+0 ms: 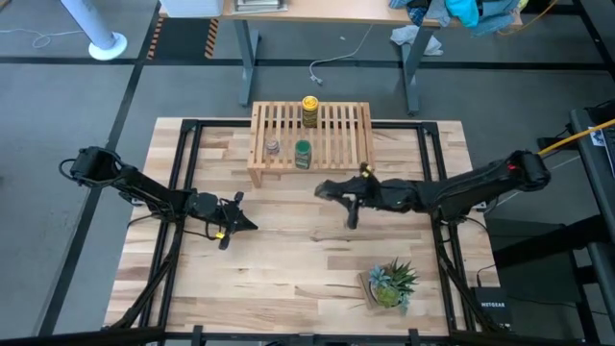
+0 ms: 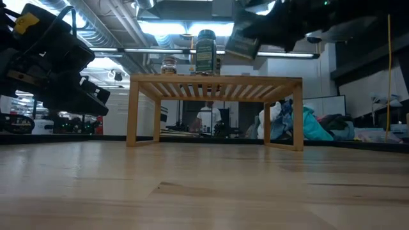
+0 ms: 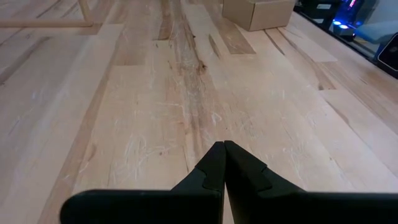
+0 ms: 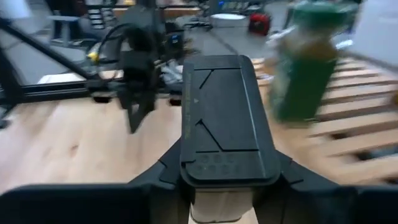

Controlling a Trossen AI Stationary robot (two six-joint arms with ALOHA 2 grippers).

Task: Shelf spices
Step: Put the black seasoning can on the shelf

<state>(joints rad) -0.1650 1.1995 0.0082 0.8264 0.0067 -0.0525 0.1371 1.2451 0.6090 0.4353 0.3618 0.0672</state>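
Surface: wide butcher-block wooden tabletop (image 1: 288, 259), grey floor around it.
Shelf: low light-wood slatted rack (image 1: 336, 135) at the far middle of the table.
On the shelf: yellow-lidded jar (image 1: 309, 109), green-lidded jar (image 1: 303, 154), tiny grey-topped clear jar (image 1: 273, 146).
Right gripper (image 1: 327, 189): in front of the shelf, above the table, fingers clamped on the small black rectangular tin (image 4: 224, 118).
Left gripper (image 1: 245, 223): low over the table's left half, fingers pressed together, holding nothing.
Corner: small potted green plant (image 1: 392, 282).

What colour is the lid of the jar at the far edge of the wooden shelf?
Yellow; the yellow-lidded jar shows best in the high view.
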